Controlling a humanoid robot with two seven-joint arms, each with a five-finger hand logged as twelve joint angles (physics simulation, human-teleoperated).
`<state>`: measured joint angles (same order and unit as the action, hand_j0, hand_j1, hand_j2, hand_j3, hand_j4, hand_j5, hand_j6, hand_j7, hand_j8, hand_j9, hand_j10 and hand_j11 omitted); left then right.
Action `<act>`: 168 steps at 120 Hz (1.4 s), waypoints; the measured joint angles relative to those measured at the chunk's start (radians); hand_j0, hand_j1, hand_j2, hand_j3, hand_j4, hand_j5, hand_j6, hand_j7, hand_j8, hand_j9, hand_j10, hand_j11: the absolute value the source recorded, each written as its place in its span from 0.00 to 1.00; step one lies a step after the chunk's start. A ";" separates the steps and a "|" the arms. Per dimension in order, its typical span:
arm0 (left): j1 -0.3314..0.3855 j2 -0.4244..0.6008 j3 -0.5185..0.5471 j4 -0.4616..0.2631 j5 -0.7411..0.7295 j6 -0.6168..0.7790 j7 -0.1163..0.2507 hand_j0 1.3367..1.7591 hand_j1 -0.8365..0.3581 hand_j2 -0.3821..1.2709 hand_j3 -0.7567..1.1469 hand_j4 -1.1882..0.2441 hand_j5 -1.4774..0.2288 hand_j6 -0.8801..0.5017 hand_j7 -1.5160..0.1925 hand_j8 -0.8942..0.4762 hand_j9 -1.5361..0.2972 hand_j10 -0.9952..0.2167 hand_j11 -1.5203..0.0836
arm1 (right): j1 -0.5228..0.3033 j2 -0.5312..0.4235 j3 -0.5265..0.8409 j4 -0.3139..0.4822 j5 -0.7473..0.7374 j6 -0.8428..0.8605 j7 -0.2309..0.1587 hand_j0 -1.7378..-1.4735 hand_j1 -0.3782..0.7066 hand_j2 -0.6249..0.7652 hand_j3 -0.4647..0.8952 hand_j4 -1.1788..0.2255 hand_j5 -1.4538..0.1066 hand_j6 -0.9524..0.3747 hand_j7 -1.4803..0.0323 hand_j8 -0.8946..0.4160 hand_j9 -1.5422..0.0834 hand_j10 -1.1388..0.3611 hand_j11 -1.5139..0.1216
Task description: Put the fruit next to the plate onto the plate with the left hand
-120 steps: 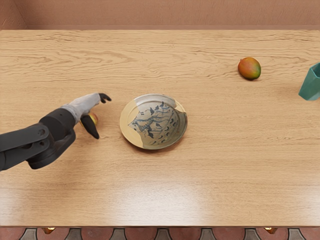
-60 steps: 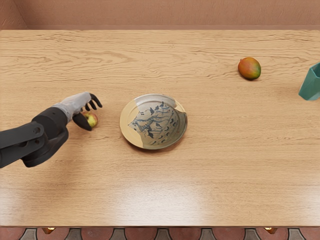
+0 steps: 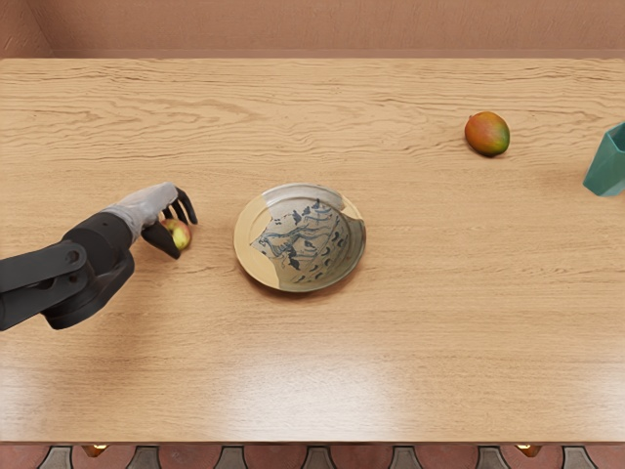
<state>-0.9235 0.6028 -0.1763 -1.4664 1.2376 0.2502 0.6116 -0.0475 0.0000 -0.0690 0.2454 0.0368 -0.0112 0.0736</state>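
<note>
A small yellow-red fruit (image 3: 180, 234) lies on the wooden table just left of the plate (image 3: 256, 223), a beige dish with a dark blue pattern. My left hand (image 3: 173, 224) reaches in from the left edge and its dark fingers are curled around the fruit, thumb below it and the other fingers above. The fruit still rests on the table, a short gap away from the plate's rim. Part of the fruit is hidden by the fingers. The right arm does not show.
A larger orange-green mango (image 3: 486, 133) lies at the back right. A teal cup (image 3: 607, 161) is cut off by the right edge. The table's front edge runs along the bottom of the view.
The left hand pulled back slightly to the left and lowered, and its spread fingers curled in around the small fruit. The fruit and plate stayed where they were.
</note>
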 joint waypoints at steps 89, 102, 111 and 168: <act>-0.032 -0.031 -0.548 0.088 -0.975 -0.727 -0.001 0.76 0.39 0.52 0.40 0.34 0.32 0.31 0.35 0.37 0.34 0.33 0.37 | 0.000 0.000 0.000 0.000 0.000 -0.001 0.000 0.30 0.04 0.45 0.34 0.83 0.92 0.71 0.97 0.67 0.94 0.75 0.92; -0.032 -0.108 -0.549 0.158 -0.981 -0.739 0.000 0.76 0.38 0.52 0.40 0.35 0.31 0.31 0.35 0.37 0.34 0.35 0.38 | 0.000 0.000 0.000 0.000 0.000 0.000 0.000 0.30 0.04 0.45 0.34 0.83 0.92 0.71 0.97 0.67 0.94 0.75 0.92; -0.031 -0.124 -0.549 0.204 -0.982 -0.743 0.000 0.76 0.36 0.55 0.40 0.35 0.31 0.31 0.34 0.38 0.34 0.36 0.38 | 0.000 0.000 0.000 0.000 0.000 0.000 0.000 0.30 0.04 0.45 0.34 0.83 0.92 0.71 0.97 0.67 0.94 0.75 0.92; -0.040 -0.138 -0.515 0.270 -1.019 -0.830 -0.001 0.76 0.77 0.32 0.40 0.66 0.67 0.50 0.70 0.54 0.66 0.70 0.74 | 0.000 0.000 0.000 0.000 0.000 -0.001 0.000 0.30 0.04 0.45 0.34 0.83 0.92 0.71 0.97 0.67 0.94 0.75 0.92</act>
<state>-0.9633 0.4647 -0.6916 -1.1959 0.2186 -0.5797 0.6109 -0.0475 0.0000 -0.0690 0.2454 0.0368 -0.0117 0.0736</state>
